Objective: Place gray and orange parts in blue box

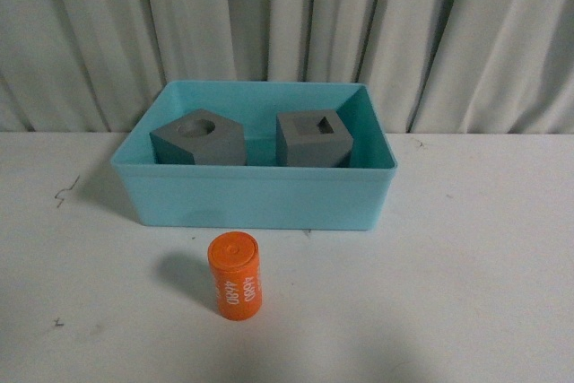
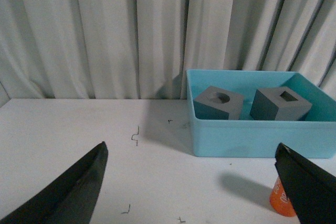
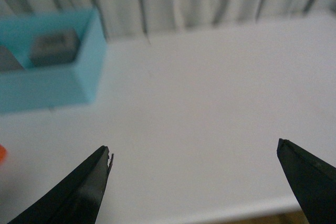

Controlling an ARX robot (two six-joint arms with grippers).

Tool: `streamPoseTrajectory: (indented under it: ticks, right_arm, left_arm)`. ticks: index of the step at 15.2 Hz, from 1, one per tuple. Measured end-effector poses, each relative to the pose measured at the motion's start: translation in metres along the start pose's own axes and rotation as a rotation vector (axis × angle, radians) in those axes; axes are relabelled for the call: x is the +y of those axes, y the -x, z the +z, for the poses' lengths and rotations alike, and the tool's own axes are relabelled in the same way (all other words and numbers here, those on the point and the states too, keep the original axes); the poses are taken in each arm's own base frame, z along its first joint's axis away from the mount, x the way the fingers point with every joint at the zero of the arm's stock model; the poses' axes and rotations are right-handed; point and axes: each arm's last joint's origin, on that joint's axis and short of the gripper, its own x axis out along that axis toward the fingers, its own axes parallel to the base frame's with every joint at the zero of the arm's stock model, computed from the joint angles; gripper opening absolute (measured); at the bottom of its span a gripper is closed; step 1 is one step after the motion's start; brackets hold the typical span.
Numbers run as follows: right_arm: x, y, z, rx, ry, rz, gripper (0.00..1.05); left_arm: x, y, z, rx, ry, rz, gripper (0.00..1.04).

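The blue box point(image 1: 260, 199) stands at the back middle of the white table. Inside it sit two gray cubes: one with a round recess point(image 1: 199, 139) on the left, one with a square recess point(image 1: 313, 139) on the right. The orange cylinder point(image 1: 235, 276) with white digits stands on the table in front of the box. Neither gripper shows in the front view. My left gripper point(image 2: 191, 156) is open and empty over the table, left of the box point(image 2: 252, 135); the cylinder point(image 2: 279, 200) peeks out beside its finger. My right gripper point(image 3: 194, 153) is open and empty, right of the box point(image 3: 47, 85).
A pale pleated curtain point(image 1: 287, 33) hangs behind the table. Small dark marks point(image 2: 135, 136) dot the tabletop left of the box. The table's front edge point(image 3: 236, 211) shows in the right wrist view.
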Motion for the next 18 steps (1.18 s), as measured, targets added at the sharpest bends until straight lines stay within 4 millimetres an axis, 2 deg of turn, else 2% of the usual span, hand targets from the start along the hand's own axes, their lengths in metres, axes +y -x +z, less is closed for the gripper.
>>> streamPoseTrajectory:
  ticks: [1,2,3,4,5,7,8,13,14,16,17,18]
  right_arm:
    - [-0.007,-0.012,0.009,0.163,-0.046,-0.045,0.98]
    - [-0.019,-0.027,0.03,0.159,-0.063,-0.077,0.98]
    - [-0.023,-0.043,0.052,0.125,-0.028,-0.019,0.98]
    - [-0.015,-0.066,0.07,0.11,0.064,0.142,0.98]
    - [-0.002,-0.089,0.071,0.166,0.154,0.321,0.98]
    - [0.022,-0.121,0.053,0.295,0.279,0.528,0.98]
    - [0.038,-0.14,0.055,0.297,0.349,0.595,0.98]
    - [0.057,-0.162,0.063,0.291,0.405,0.654,0.98]
    - [0.068,-0.17,0.063,0.301,0.424,0.688,0.98]
    - [0.147,-0.202,0.037,0.384,0.549,0.907,0.98]
    - [0.179,-0.22,0.025,0.404,0.566,0.936,0.98]
    - [0.209,-0.228,0.01,0.434,0.583,0.97,0.98]
  left_arm:
    - [0.0,0.0,0.0,0.0,-0.002,-0.002,1.0]
    - [0.0,0.0,0.0,-0.002,-0.001,0.0,0.97]
    - [0.0,0.0,0.0,-0.001,-0.002,0.0,0.98]
    - [0.0,0.0,0.0,-0.001,-0.002,0.0,0.98]
    - [0.0,0.0,0.0,-0.001,-0.002,0.0,0.98]
    - [0.0,0.0,0.0,0.0,-0.002,0.0,0.98]
    - [0.0,0.0,0.0,-0.001,-0.002,0.0,0.98]
    - [0.0,0.0,0.0,-0.001,-0.002,0.0,0.98]
    - [0.0,0.0,0.0,-0.001,-0.002,0.0,0.98]
    - [0.0,0.0,0.0,-0.001,-0.002,0.0,0.98]
    - [0.0,0.0,0.0,-0.001,-0.002,0.0,0.98]
    - [0.0,0.0,0.0,-0.001,-0.002,0.0,0.98]
